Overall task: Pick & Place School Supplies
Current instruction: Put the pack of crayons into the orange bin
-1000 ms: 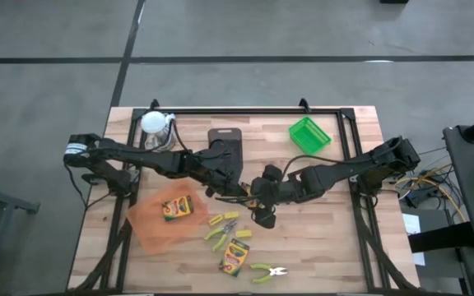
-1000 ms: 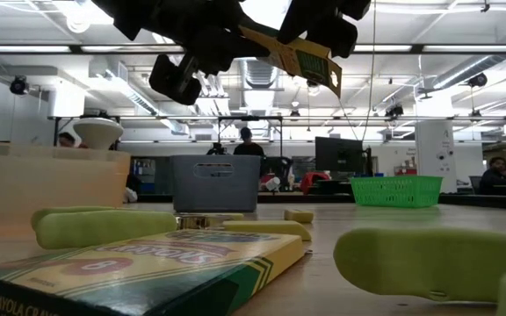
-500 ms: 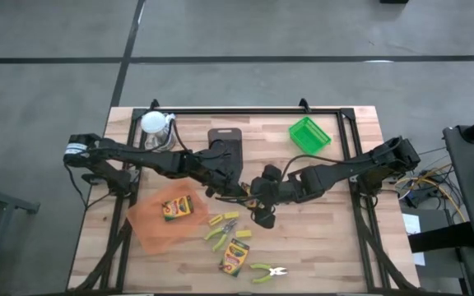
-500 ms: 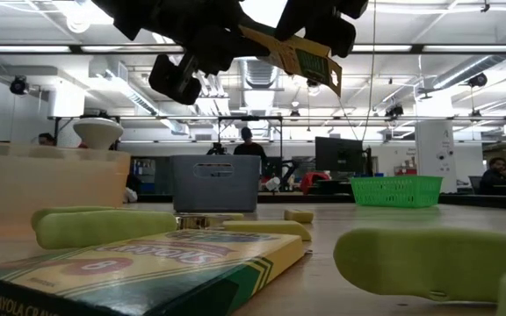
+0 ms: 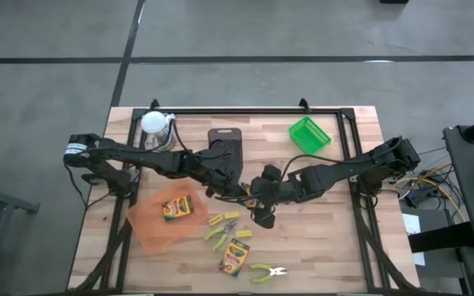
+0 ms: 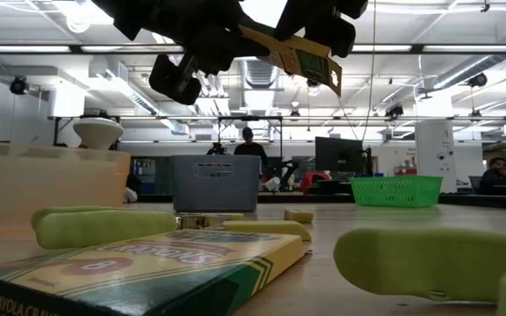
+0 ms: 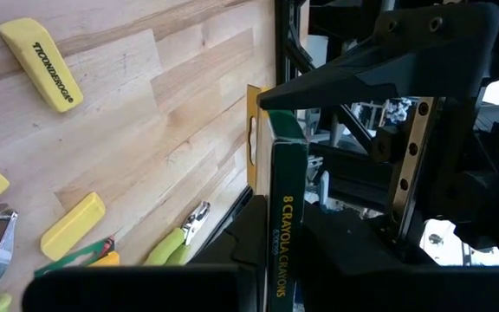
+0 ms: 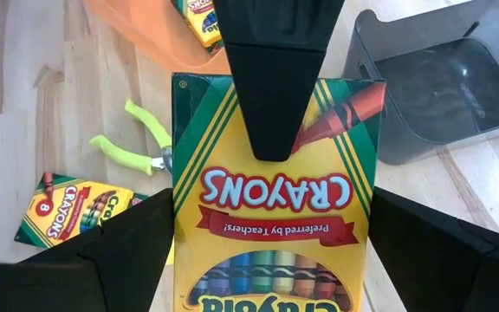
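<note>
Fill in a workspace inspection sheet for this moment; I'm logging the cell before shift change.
Surface: wooden table.
Job's things: held crayon box aloft; one crayon box in orange tray; another, pliers, yellow erasers on the wood.
Clutter: black tray, green basket, white-topped object.
Grippers: left tool shut on held crayon box; right tool open around it.
Cables: bundle at right edge.
Surroundings: person far behind.
</note>
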